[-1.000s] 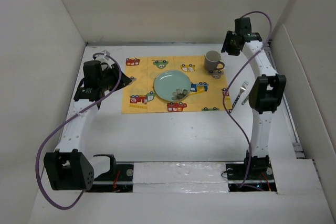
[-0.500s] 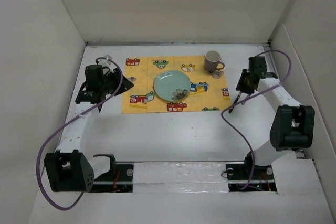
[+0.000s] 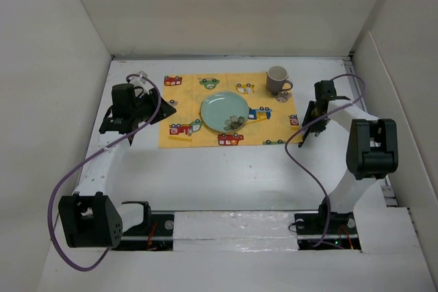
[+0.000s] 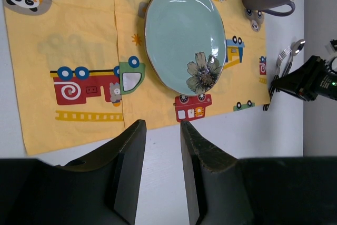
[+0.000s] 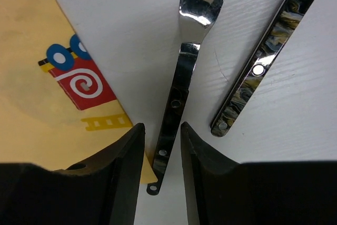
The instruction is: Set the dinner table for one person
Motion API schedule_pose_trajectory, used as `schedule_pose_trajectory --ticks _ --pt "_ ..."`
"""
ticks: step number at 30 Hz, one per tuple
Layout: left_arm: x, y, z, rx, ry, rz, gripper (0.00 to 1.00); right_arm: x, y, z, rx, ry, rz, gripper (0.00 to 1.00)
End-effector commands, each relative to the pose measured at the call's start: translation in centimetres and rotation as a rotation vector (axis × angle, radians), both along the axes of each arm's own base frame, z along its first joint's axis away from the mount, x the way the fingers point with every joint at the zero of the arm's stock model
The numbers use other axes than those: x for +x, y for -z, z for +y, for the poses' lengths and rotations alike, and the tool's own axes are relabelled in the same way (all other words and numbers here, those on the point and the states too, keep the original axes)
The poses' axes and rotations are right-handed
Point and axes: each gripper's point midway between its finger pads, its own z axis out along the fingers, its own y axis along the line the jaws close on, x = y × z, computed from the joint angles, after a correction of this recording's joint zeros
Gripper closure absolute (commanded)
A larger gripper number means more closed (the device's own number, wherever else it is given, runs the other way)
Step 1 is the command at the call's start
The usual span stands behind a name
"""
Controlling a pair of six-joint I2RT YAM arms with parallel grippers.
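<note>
The dinner table (image 3: 226,169) is a white surface carrying a yellow car-print placemat (image 3: 185,100), a teal flowered plate (image 3: 224,111) and a grey mug (image 3: 277,78). A fork (image 5: 196,19) lies on the table just right of the placemat's edge (image 5: 42,77). My right gripper (image 5: 161,126) is low over it, open, with a finger on either side of the fork's dark handle and a gap on both sides. Beside the fork lies a second utensil with a mottled handle (image 5: 258,67). My left gripper (image 4: 162,123) hovers open and empty at the placemat's left side.
White walls enclose the table on the left, back and right. In the left wrist view the fork (image 4: 283,56) and a spoon (image 4: 298,46) lie side by side near the right arm's black wrist (image 4: 310,80). A purple cable (image 3: 301,158) trails from each arm.
My right arm swung down from high at the back right to the fork, and its jaws now straddle the handle. The left arm barely shifted.
</note>
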Motion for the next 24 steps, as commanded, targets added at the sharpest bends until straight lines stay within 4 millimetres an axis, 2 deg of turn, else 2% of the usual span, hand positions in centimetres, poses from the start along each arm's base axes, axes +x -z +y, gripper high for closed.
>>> schedule_pose_trajectory --ticks 1,4,7,8,9,11,13,14,16,17,20,21,22,23,24 --pt "0.2 -2.0 -0.3 -0.010 0.014 -0.071 0.71 1.3 -0.3 -0.2 -0.031 0.010 -0.019 0.61" --pt "0.2 -2.1 -0.2 -0.008 0.013 -0.076 0.71 1.1 0.7 -0.2 -0.027 0.016 0.001 0.63" --pt "0.2 -2.0 -0.3 -0.009 0.014 -0.075 0.71 1.4 0.6 -0.1 -0.023 0.016 -0.005 0.76" --pt "0.2 -2.1 -0.2 -0.009 0.012 -0.075 0.71 1.5 0.5 -0.3 -0.031 0.024 -0.009 0.84" --pt "0.2 -2.1 -0.3 -0.010 0.014 -0.077 0.71 1.6 0.3 -0.4 -0.035 0.030 -0.011 0.88" --pt "0.2 -2.2 -0.3 -0.012 0.016 -0.077 0.71 2.0 -1.6 -1.1 -0.071 0.064 -0.063 0.98" --pt "0.1 -2.2 -0.3 -0.009 0.016 -0.077 0.71 2.6 -4.1 -1.3 -0.101 0.075 -0.143 1.00" --pt "0.1 -2.2 -0.2 -0.007 0.014 -0.077 0.71 3.0 -7.0 -1.0 -0.124 0.061 -0.217 1.00" --pt "0.0 -2.1 -0.2 -0.006 0.013 -0.074 0.70 3.5 -10.0 -0.1 -0.128 0.023 -0.288 1.00" --pt "0.0 -2.0 -0.2 -0.006 0.013 -0.074 0.71 4.0 -12.7 0.6 -0.123 -0.006 -0.334 1.00" --pt "0.1 -2.1 0.0 0.002 0.005 -0.075 0.70 4.5 -16.4 5.6 -0.067 -0.121 -0.406 1.00" --pt "0.2 -2.3 0.1 0.008 0.000 -0.077 0.70 4.1 -17.2 9.4 -0.025 -0.204 -0.431 1.00" --pt "0.6 -3.0 0.4 0.025 -0.014 -0.095 0.70 4.3 -18.4 12.0 0.030 -0.237 -0.469 1.00" --pt "0.7 -2.8 0.6 0.037 -0.022 -0.089 0.70 3.9 -18.1 14.2 0.064 -0.275 -0.464 1.00" --pt "0.9 -3.4 0.8 0.044 -0.026 -0.092 0.70 3.6 -18.0 18.3 0.110 -0.350 -0.462 1.00"
